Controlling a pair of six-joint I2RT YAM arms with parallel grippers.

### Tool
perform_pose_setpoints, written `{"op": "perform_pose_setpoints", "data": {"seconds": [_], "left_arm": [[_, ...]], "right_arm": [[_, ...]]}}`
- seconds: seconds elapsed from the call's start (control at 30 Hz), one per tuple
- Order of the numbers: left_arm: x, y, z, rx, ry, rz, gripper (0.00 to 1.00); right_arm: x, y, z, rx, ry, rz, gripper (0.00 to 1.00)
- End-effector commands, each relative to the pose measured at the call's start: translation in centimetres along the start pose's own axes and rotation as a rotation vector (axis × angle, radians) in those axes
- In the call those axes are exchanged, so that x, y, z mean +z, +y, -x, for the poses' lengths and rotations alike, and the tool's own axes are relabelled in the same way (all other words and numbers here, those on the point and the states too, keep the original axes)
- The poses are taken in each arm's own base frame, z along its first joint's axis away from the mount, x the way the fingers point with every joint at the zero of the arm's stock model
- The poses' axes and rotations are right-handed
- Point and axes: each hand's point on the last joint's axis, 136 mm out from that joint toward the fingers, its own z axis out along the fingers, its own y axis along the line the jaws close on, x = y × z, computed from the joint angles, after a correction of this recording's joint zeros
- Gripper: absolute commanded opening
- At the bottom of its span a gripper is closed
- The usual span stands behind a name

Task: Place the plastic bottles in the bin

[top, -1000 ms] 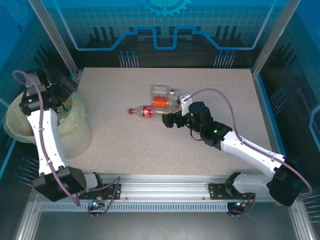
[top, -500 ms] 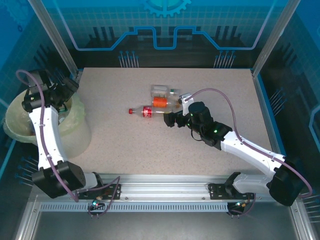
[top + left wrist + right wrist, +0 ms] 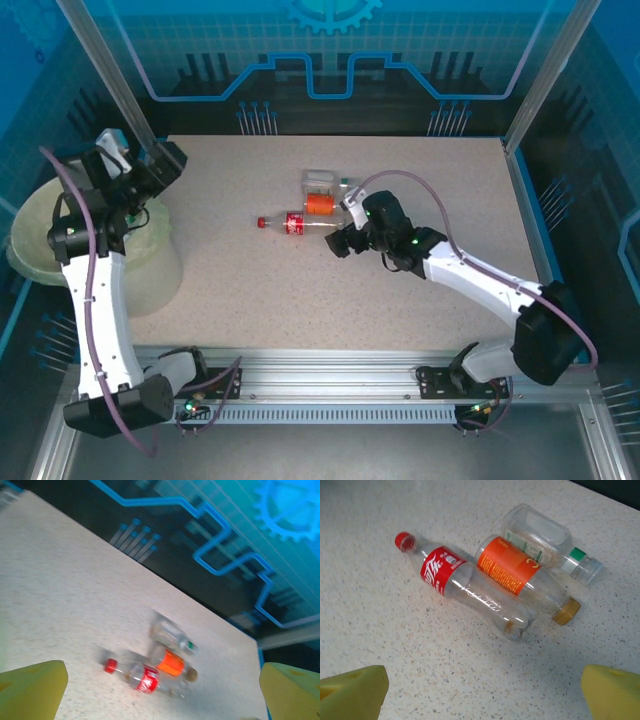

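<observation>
Reaching is the step in hand. At the right wrist view's bottom corners the right gripper [image 3: 480, 697] stands wide open, empty. Beyond it, mid-frame, lie the red-label bottle [image 3: 465, 587], the orange-label bottle [image 3: 512, 570] touching it, then a clear bottle [image 3: 540, 532]. Next, it should drop astride the red one and close. The top view adds the bin [image 3: 150, 265] at left, with the left gripper [image 3: 158, 165] open, empty, by its far rim.
</observation>
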Motion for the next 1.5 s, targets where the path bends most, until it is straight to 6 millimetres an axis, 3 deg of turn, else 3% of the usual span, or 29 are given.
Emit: {"op": "perform_pose_setpoints", "data": {"seconds": [0.0, 0.17, 0.43, 0.63, 1.0, 1.17, 1.47], "left_arm": [[0.3, -4.1, -1.5, 0.096, 0.048, -0.181, 0.99], [0.8, -5.8, -3.0, 0.157, 0.091, -0.247, 0.99], [0.5, -4.2, -3.5, 0.187, 0.074, -0.173, 0.99], [0.6, -3.3, -4.0, 0.21, 0.088, -0.134, 0.99], [1.4, -2.3, -4.8, 0.23, 0.109, -0.114, 0.99], [1.5, -2.2, -4.9, 0.237, 0.113, -0.113, 0.99], [1.8, -1.9, -5.1, 0.236, 0.116, -0.11, 0.99]], "right_arm": [[1.2, 0.7, -0.8, -0.213, 0.08, 0.063, 1.0], [4.1, 1.3, -2.0, -0.426, 0.166, 0.133, 0.99], [9.5, 1.0, -3.1, -0.585, 0.289, 0.199, 0.95], [12.4, 1.1, -3.8, -0.649, 0.333, 0.23, 0.93], [14.5, 2.2, -6.5, -0.703, 0.451, 0.292, 0.89], [16.4, 2.4, -7.7, -0.726, 0.487, 0.291, 0.88], [17.9, 3.8, -7.1, -0.731, 0.479, 0.306, 0.84]]}}
